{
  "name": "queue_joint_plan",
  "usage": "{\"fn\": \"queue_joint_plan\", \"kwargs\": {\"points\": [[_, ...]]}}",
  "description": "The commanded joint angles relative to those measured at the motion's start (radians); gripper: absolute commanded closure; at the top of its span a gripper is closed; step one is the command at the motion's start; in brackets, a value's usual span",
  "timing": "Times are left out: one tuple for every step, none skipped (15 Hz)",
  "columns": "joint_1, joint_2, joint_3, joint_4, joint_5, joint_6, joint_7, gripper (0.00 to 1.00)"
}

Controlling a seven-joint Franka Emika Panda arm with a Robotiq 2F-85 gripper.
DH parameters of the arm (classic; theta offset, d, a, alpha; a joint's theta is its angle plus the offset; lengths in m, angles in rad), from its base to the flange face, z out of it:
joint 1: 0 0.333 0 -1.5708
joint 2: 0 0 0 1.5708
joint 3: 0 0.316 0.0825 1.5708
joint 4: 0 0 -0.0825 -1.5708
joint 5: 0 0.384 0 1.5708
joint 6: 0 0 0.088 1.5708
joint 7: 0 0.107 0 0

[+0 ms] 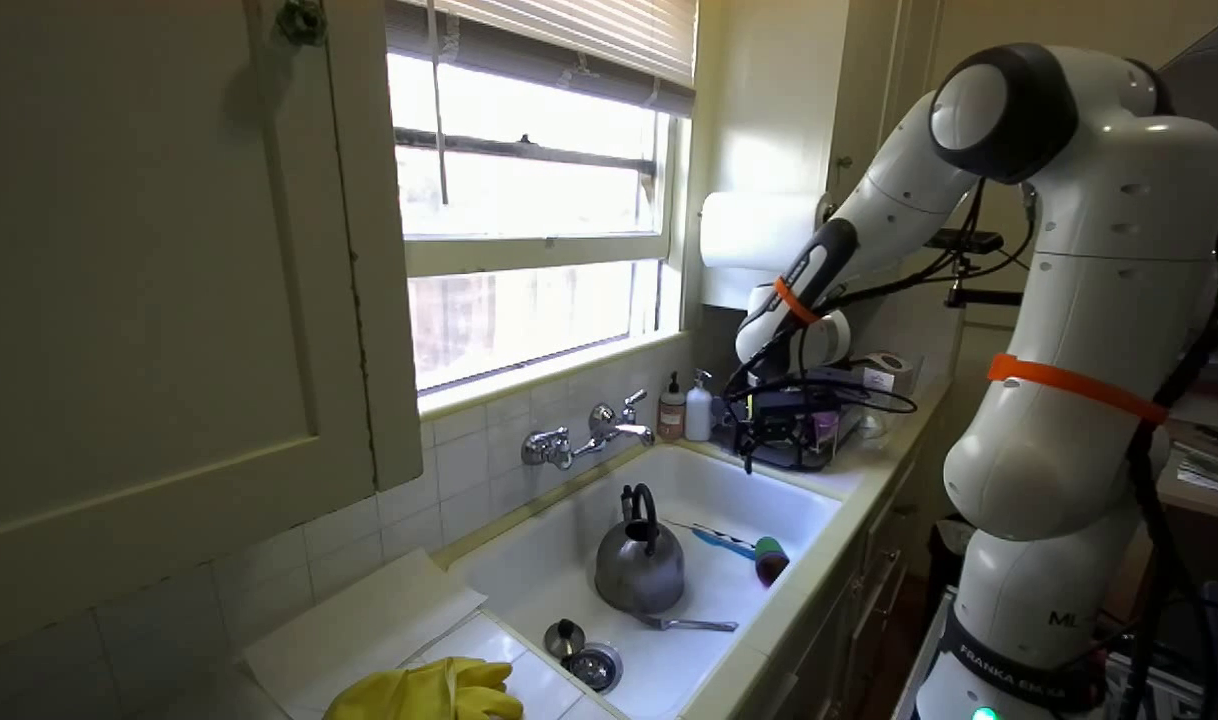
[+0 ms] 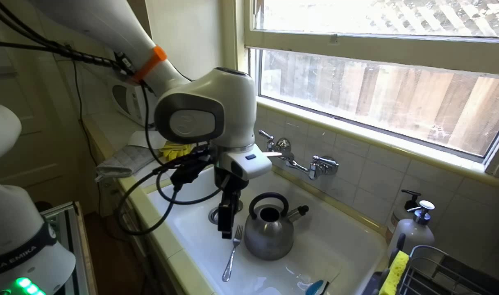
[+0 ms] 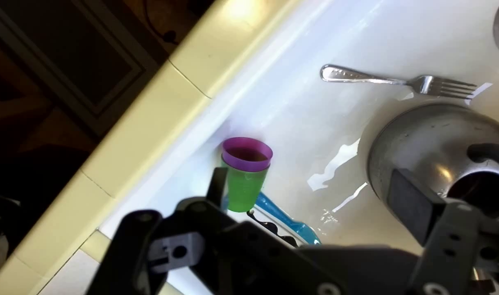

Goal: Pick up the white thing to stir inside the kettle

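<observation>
Kettle (image 2: 269, 237) upright in the sink (image 2: 335, 250), its mouth uncovered; fork (image 3: 372, 79) just beside it. End effector (image 3: 314, 190) over the sink, jaws wide apart, nothing between them. White thing not clearly identified: best candidate is the black-and-white utensil (image 3: 272, 226), lying just beside a blue utensil (image 3: 290, 221) near the nested cups (image 3: 246, 180), partly hidden in the wrist view. Step in hand, as judged: the pick, not yet made. To do it well: the jaws' closing line looks closer to running along that utensil than across it, so rotate until they close across, centre on a stretch clear of the cups, then descend slowly with the tips almost on the sink floor, since a thin piece lying flat probably needs a low grip. Main risks: pinching the blue one too, or dragging the cups along. Gripping towards one end should leave enough length free for stirring; lift straight up, high enough to clear the kettle's handle.
</observation>
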Motion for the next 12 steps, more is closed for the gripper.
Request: {"fn": "queue_joint_plan", "kwargs": {"points": [[0.047,0.201,-0.029,0.153,0.083,0.021,0.035,0.0],[0.056,0.238,-0.035,0.183,0.093,0.021,0.036,0.0],[0.064,0.269,-0.044,0.21,0.086,0.026,0.027,0.0],[0.072,0.3,-0.054,0.237,0.073,0.03,0.008,0.0],[0.079,0.328,-0.066,0.261,0.055,0.034,-0.002,0.0],[0.083,0.356,-0.078,0.284,0.031,0.035,-0.034,0.0],[0.085,0.378,-0.088,0.3,0.012,0.039,-0.076,0.0],[0.085,0.4,-0.098,0.316,-0.005,0.04,-0.111,0.0],[0.081,0.419,-0.108,0.331,-0.02,0.03,-0.149,0.0],[0.08,0.44,-0.124,0.342,-0.048,0.037,-0.177,0.0],[0.072,0.456,-0.131,0.348,-0.061,0.043,-0.217,0.0],[0.063,0.478,-0.143,0.358,-0.079,0.049,-0.252,0.0]]}}
